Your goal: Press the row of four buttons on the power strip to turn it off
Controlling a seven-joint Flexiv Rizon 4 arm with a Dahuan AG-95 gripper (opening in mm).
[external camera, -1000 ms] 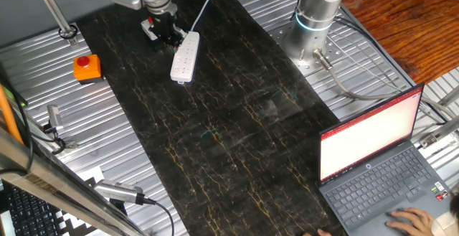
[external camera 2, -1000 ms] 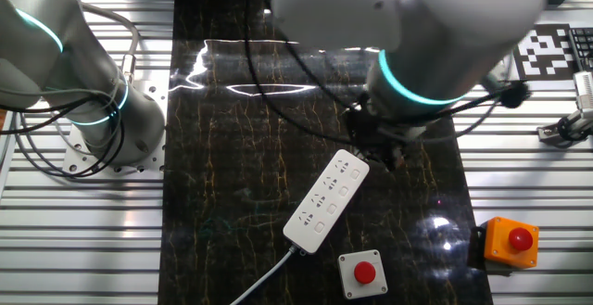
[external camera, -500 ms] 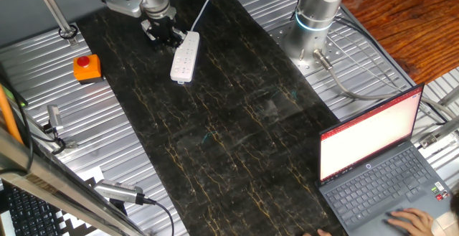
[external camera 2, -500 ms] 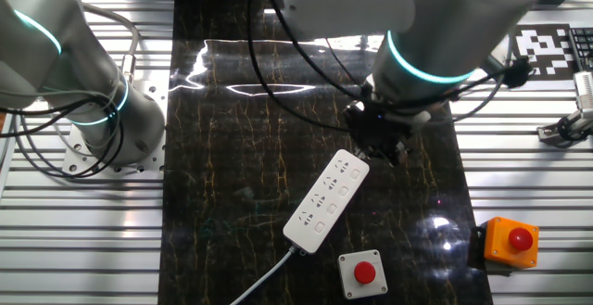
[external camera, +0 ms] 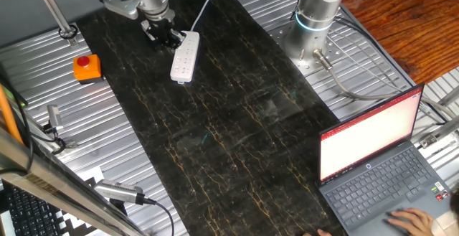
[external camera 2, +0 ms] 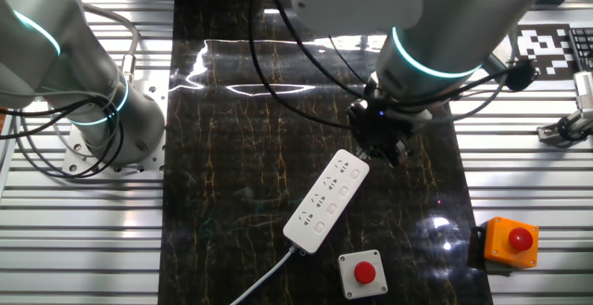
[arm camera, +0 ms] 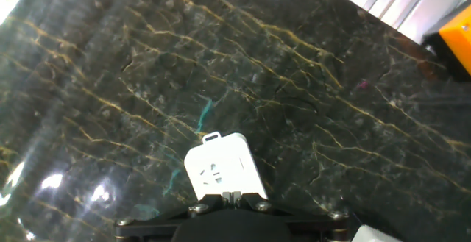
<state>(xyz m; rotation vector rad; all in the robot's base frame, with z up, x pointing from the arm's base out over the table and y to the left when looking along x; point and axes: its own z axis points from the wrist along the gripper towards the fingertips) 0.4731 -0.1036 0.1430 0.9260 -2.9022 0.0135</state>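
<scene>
The white power strip (external camera: 185, 57) lies on the black marble mat (external camera: 237, 121), with its cable running off toward the back. In the other fixed view the power strip (external camera 2: 326, 201) lies diagonally, and the row of four buttons (external camera 2: 346, 191) shows as small squares along its right side. My gripper (external camera 2: 380, 144) hangs at the strip's upper end, and my gripper (external camera: 166, 36) sits just left of that end in one fixed view. In the hand view my gripper (arm camera: 232, 196) has its two pale tips touching, right over the end of the power strip (arm camera: 219, 167). It is shut on nothing.
An orange box with a red round button (external camera: 86, 67) sits on the metal table left of the mat. A white square box with a red button (external camera 2: 360, 273) lies beside the strip's cable end. A second arm's base (external camera: 312, 21) and an open laptop (external camera: 380, 164) stand to the right.
The arm shifted slightly toward the strip's end and now hides the white red-button box in one fixed view. The power strip has not moved.
</scene>
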